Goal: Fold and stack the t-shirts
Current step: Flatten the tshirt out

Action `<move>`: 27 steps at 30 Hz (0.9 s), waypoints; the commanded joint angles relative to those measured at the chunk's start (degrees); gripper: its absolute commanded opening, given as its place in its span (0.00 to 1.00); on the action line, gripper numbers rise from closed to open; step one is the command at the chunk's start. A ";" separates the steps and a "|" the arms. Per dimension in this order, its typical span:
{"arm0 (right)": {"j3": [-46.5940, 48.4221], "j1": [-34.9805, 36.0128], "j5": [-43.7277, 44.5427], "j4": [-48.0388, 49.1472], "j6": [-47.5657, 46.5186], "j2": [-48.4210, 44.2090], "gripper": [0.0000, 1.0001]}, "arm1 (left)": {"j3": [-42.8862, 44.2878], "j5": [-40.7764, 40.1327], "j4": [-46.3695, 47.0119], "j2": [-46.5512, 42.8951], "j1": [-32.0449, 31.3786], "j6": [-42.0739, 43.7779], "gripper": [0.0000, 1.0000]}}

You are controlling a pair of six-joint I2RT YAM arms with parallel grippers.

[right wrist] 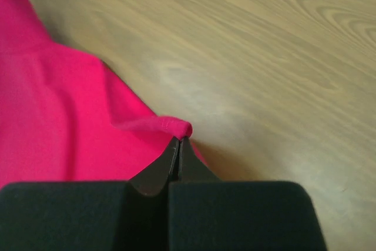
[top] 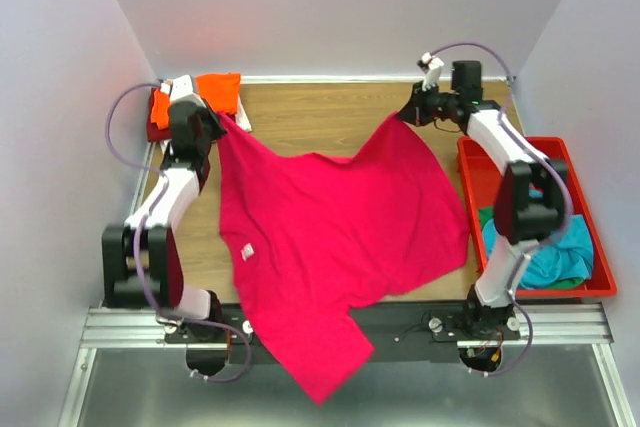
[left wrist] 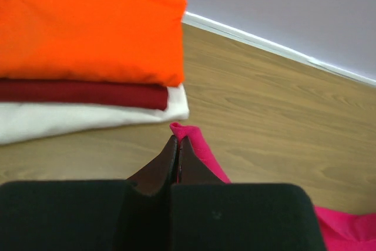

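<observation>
The pink-red t-shirt [top: 330,237] is held up, spread out over the wooden bench [top: 310,112], with one end draping over the near edge. The left claw [left wrist: 177,145] is clenched on one far corner, near the folded stack of orange shirt [left wrist: 88,27], dark red shirt [left wrist: 82,93] and cream shirt [left wrist: 88,120]. The right claw [right wrist: 178,144] is clenched on the other far corner. A teal shirt [top: 552,259] lies in the red tray [top: 480,162] on the right.

The spread pink-red shirt [top: 330,227] is plain and bright, with one small white label [top: 246,251]. In the folded stack, the orange shirt [left wrist: 88,27] tops the dark red shirt [left wrist: 82,93] and the cream shirt [left wrist: 59,119]. The table [top: 300,112] is light brown wood grain. The red tray [top: 478,182] holds a teal shirt [top: 550,257] and a green shirt [top: 486,215].
</observation>
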 commanded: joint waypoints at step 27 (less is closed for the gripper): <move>17.38 -0.62 20.91 6.01 1.49 18.89 0.01 | 19.38 10.33 2.44 16.18 7.88 5.98 0.00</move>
